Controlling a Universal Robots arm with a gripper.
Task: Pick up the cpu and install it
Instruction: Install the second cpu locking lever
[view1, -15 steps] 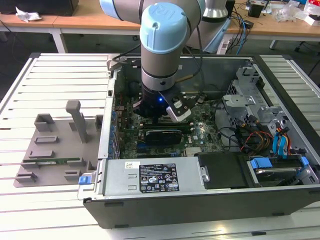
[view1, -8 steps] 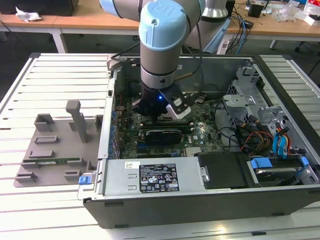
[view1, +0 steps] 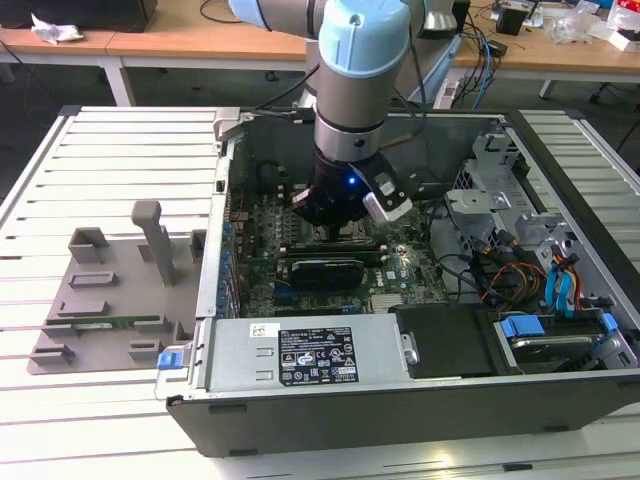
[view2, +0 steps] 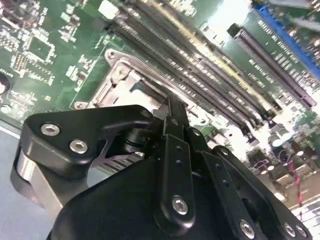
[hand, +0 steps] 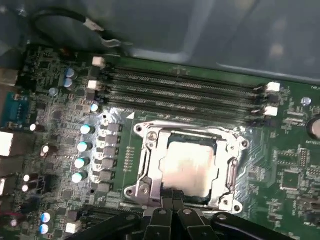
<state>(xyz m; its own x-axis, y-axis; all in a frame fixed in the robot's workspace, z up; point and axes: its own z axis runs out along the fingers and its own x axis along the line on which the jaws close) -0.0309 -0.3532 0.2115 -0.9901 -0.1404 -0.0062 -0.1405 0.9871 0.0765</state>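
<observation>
The cpu (hand: 191, 167) apparently sits in its socket (hand: 150, 165), just beside the gripper (hand: 172, 202).

The cpu (hand: 192, 167) — silver-topped, lying flat in its socket.

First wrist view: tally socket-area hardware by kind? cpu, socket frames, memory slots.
cpu: 1
socket frame: 1
memory slots: 4
Total: 6

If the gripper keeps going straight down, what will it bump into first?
Probably the cpu lying in the socket on the motherboard; the gripper points at its near edge, though depth is unclear.
</observation>
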